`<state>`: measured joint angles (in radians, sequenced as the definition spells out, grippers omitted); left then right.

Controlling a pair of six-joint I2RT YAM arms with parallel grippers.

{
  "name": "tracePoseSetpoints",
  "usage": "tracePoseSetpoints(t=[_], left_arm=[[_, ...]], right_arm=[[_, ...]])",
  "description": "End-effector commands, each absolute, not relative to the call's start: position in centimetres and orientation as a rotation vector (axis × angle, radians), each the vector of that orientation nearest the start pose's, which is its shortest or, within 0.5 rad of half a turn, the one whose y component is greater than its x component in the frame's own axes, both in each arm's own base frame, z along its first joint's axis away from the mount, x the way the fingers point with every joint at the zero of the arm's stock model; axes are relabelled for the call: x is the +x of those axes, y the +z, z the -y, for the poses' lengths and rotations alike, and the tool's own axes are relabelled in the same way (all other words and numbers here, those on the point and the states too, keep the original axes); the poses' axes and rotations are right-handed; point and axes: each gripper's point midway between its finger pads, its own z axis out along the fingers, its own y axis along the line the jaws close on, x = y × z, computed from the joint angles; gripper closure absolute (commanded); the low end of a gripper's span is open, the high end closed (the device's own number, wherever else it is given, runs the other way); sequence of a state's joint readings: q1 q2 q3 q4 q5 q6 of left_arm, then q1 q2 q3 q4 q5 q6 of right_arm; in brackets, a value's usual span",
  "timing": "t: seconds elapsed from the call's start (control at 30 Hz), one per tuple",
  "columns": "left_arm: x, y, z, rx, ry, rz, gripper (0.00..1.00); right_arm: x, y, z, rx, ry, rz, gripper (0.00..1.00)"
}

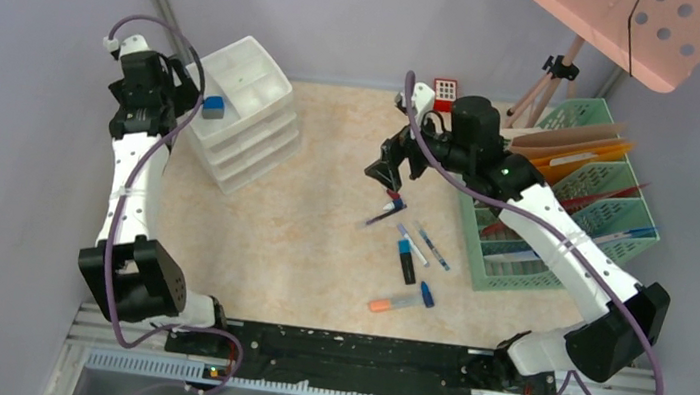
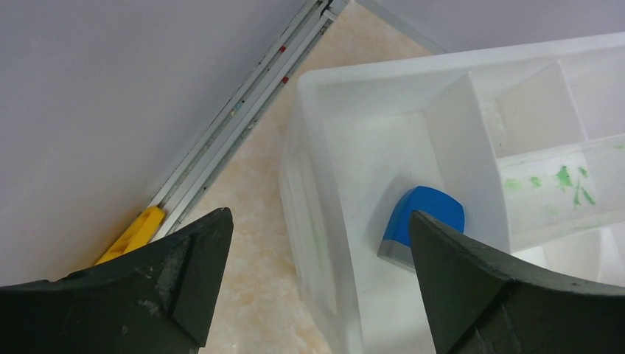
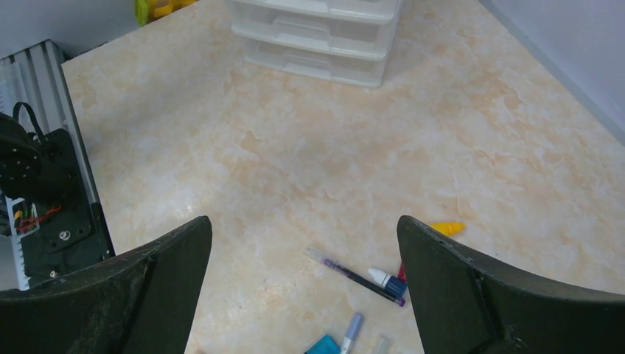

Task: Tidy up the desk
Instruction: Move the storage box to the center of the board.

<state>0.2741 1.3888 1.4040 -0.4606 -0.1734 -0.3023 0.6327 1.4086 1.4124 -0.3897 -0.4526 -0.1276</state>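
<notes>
Top external view: we are looking down on the desk (image 1: 319,254), a flat beige top with a mottled, marble-like surface. It is filling the middle of the picture between smooth grey wall panels, with a black rail running along its near edge.

At the back left, a white drawer unit (image 1: 243,129) of glossy, translucent plastic is standing on the desk. Its top tray is split by thin dividers into box-shaped compartments. A small blue block (image 2: 424,221) with rounded corners and a grey base is lying in one corner compartment, leaning against a divider. The left gripper (image 2: 317,221) is hovering over that tray with its matt black, wedge-shaped fingers spread wide, touching nothing.

The right gripper (image 1: 384,177) is hanging above the middle of the desk, its jaws also standing wide apart and holding nothing. Just below it, a slim dark pen (image 1: 386,212) is lying on the desk. Near that we are seeing two thin pale pens (image 1: 424,245), a stubby black marker (image 1: 407,262) with a blue end, and a clear-bodied highlighter (image 1: 402,303) with an orange tip.

Along the right side, a green mesh file rack (image 1: 519,269) is sitting, its lattice walls holding flat card folders (image 1: 573,149) in tan and orange.
</notes>
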Motion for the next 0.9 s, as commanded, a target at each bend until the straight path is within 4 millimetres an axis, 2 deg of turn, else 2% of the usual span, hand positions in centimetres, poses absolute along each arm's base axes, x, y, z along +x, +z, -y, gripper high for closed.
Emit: tracePoseSetpoints(t=[0.0, 0.13, 0.37, 0.7, 0.87], left_arm=[[41.8, 29.3, -13.5, -0.706, 0.120, -1.839, 0.07], [42.0, 27.5, -13.3, -0.724, 0.099, -1.857, 0.12], [41.5, 25.8, -12.8, -0.702, 0.090, -1.895, 0.23], [41.0, 26.2, -12.3, -0.633, 0.090, -1.936, 0.40], [41.3, 26.3, -11.7, -0.586, 0.069, -1.987, 0.44]], right_arm=[[29.4, 32.9, -30.6, -1.005, 0.757, -1.633, 0.05], [29.5, 32.4, -30.5, -1.006, 0.746, -1.644, 0.05], [29.7, 32.0, -30.1, -1.000, 0.718, -1.647, 0.05], [29.6, 31.9, -30.0, -1.000, 0.718, -1.650, 0.05], [29.5, 31.9, -29.9, -0.998, 0.715, -1.652, 0.05]])
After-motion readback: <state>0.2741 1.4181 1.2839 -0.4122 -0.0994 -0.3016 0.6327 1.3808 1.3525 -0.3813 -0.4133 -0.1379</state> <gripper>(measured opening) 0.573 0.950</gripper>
